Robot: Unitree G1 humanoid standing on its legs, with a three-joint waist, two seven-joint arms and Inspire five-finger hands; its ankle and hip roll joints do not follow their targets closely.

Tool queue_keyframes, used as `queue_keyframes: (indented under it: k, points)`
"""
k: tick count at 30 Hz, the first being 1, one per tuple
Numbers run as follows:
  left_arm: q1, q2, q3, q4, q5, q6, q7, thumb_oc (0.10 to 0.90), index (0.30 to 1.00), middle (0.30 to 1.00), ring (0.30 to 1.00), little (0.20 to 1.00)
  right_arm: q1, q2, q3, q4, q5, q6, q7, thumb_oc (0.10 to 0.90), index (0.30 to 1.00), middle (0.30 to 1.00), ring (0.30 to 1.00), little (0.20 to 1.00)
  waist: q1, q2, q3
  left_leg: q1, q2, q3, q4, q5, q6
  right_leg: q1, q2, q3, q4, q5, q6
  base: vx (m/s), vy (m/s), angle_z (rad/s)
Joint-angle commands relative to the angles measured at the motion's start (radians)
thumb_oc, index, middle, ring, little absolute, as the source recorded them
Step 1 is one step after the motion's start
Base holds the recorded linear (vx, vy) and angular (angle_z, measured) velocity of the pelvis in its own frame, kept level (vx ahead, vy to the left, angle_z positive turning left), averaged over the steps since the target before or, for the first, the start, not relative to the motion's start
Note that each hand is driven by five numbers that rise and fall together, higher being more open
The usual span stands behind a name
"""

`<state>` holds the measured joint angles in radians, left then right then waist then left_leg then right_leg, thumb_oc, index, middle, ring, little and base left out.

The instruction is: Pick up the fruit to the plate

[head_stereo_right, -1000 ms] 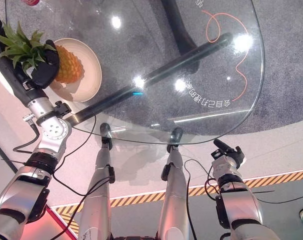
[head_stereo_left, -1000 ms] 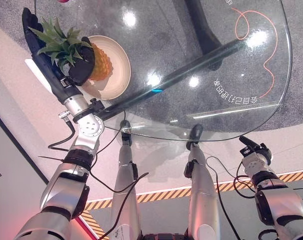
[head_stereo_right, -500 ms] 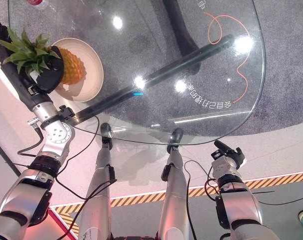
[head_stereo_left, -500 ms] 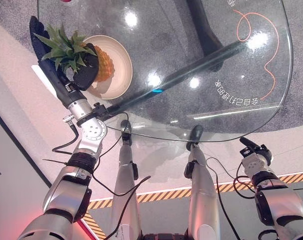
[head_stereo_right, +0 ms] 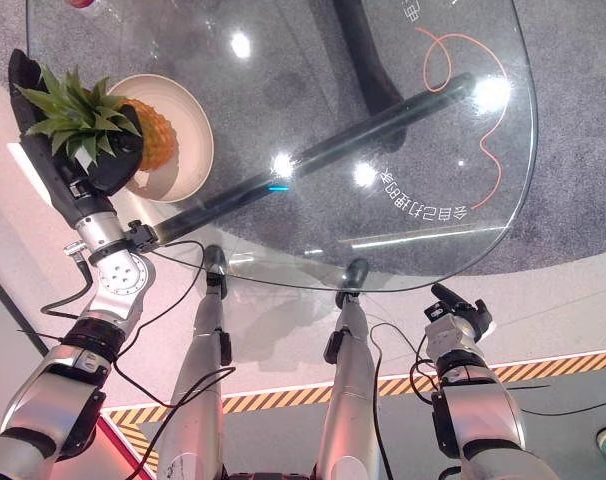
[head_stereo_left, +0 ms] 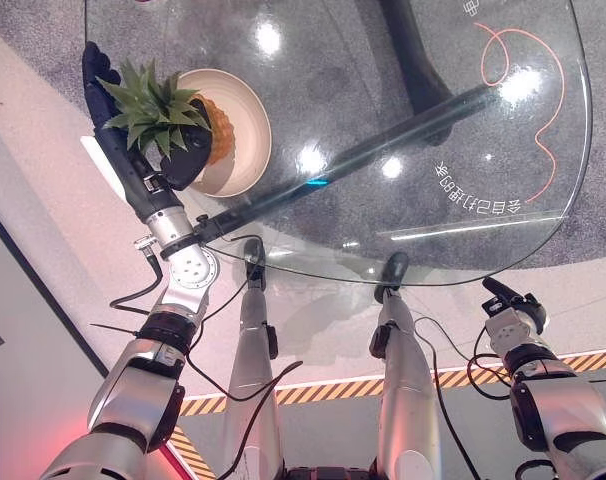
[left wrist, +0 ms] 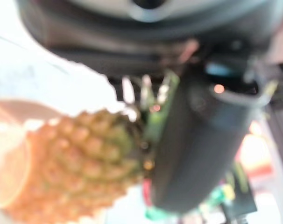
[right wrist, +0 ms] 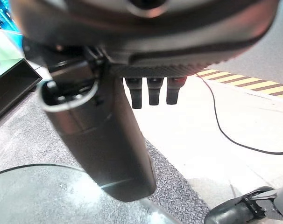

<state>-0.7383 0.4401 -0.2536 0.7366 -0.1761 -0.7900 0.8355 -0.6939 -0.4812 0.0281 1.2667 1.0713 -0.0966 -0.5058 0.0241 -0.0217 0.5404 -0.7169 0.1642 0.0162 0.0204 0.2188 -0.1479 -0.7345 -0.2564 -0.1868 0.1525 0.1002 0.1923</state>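
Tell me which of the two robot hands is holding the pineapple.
The left robot hand, curled round the pineapple over the plate. The right robot hand hangs beside the glass table, holding nothing.

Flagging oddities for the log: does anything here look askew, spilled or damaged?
Nothing stands out. The left hand is curled round the pineapple, which lies tilted over the plate on the glass table. No spill or damage shows.

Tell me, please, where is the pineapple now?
In the left eye view the pineapple is at the table's far left, over the beige plate, with the left hand curled round it below its leaves.
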Motion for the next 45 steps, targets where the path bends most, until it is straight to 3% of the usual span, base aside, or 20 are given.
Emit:
queue_keyframes:
  k: [1, 15, 45]
  points:
    - [-0.055, 0.013, 0.030, -0.040, -0.022, -0.087, 0.000, 0.800, 0.900, 0.900, 0.900, 0.900, 0.024, -0.067, -0.014, 0.002, -0.003, -0.052, -0.030, 0.800, 0.900, 0.900, 0.900, 0.900, 0.018, -0.010, -0.020, -0.004, -0.015, -0.001, 0.076, -0.094, 0.010, -0.001, 0.012, -0.043, 0.023, 0.045, 0.013, 0.00, 0.000, 0.00]
    - [-0.034, 0.008, 0.037, -0.053, -0.049, -0.083, -0.032, 0.800, 0.900, 0.900, 0.900, 0.900, 0.018, -0.067, -0.016, -0.002, -0.002, -0.048, -0.037, 0.800, 0.900, 0.900, 0.900, 0.900, 0.025, -0.014, -0.020, 0.008, -0.025, -0.013, 0.059, -0.092, 0.016, 0.013, 0.014, -0.036, -0.002, 0.061, 0.019, 0.00, 0.000, 0.00]
    - [0.033, -0.003, 0.002, -0.043, -0.045, -0.058, -0.068, 0.800, 0.900, 0.900, 0.900, 0.900, 0.034, -0.083, -0.023, 0.006, 0.003, -0.055, -0.027, 0.800, 0.900, 0.900, 0.900, 0.900, 0.037, 0.011, -0.020, 0.022, -0.026, -0.007, 0.052, -0.085, 0.016, 0.023, -0.001, -0.050, 0.010, 0.051, 0.018, 0.00, 0.000, 0.00]
